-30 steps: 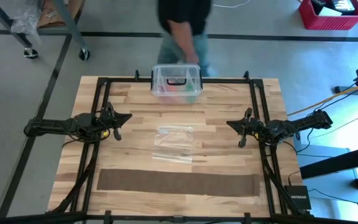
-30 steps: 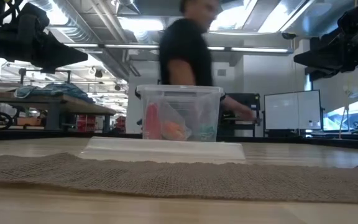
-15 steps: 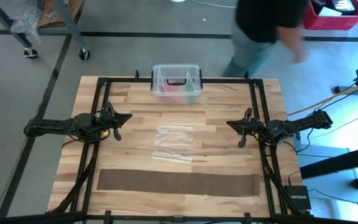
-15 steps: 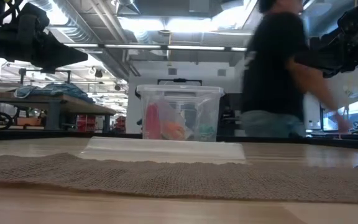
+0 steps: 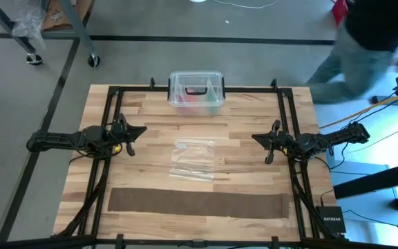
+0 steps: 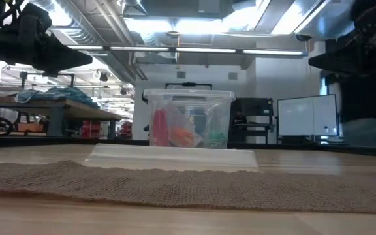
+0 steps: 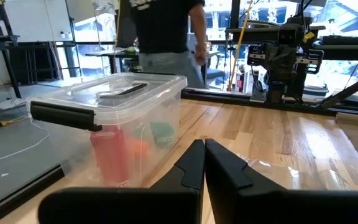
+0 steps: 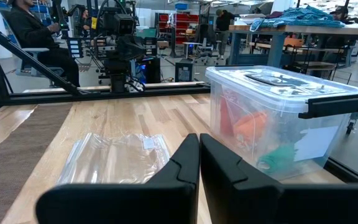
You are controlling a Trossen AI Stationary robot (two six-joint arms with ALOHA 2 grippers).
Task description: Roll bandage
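Note:
The bandage [image 5: 197,203] is a long dark brown fabric strip lying flat and unrolled along the table's near edge; it also spans the low view [image 6: 188,186] and shows in the right wrist view [image 8: 8,152]. My left gripper [image 5: 144,129] hovers shut above the table's left side, pointing level toward the middle; its fingertips [image 7: 204,144] touch each other. My right gripper [image 5: 253,137] hovers shut above the right side, facing the left one [image 8: 199,138]. Neither is near the bandage.
A clear plastic bag [image 5: 193,160] lies flat at the table's middle. A clear lidded box with a black handle [image 5: 196,91] stands at the far edge, coloured items inside. A person [image 5: 365,48] walks on the floor beyond the far right corner.
The person behind the table has walked from behind the box toward the far right corner. Both arms and the bandage have kept still.

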